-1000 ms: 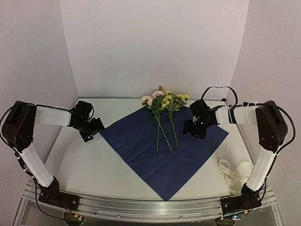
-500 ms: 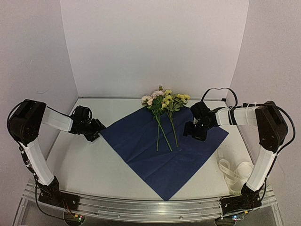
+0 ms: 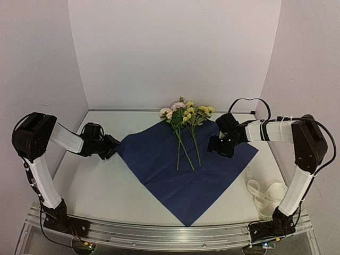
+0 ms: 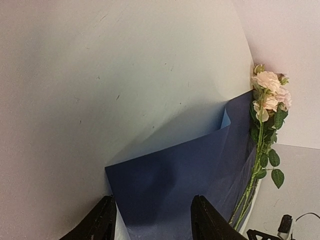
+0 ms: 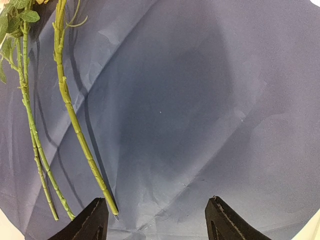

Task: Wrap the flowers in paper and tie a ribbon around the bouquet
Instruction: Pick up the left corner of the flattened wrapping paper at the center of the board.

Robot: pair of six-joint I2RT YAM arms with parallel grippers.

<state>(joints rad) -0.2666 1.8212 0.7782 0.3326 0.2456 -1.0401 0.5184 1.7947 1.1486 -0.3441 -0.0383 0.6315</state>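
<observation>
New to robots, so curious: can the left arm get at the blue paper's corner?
Probably yes: the left end effector sits at the paper's left corner, which lies between its open fingers, nothing blocking.

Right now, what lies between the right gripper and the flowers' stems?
Only bare paper, per the right wrist view, separates the right gripper from the flowers.

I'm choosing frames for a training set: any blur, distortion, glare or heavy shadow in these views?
Top external: sharp, evenly lit, no glare. Left wrist: strong fisheye, so the table edge bows, and the raised paper throws a soft shadow on it. Right wrist: creases are crisp, with a broad dark shadow on the paper to the right of the flowers.
</observation>
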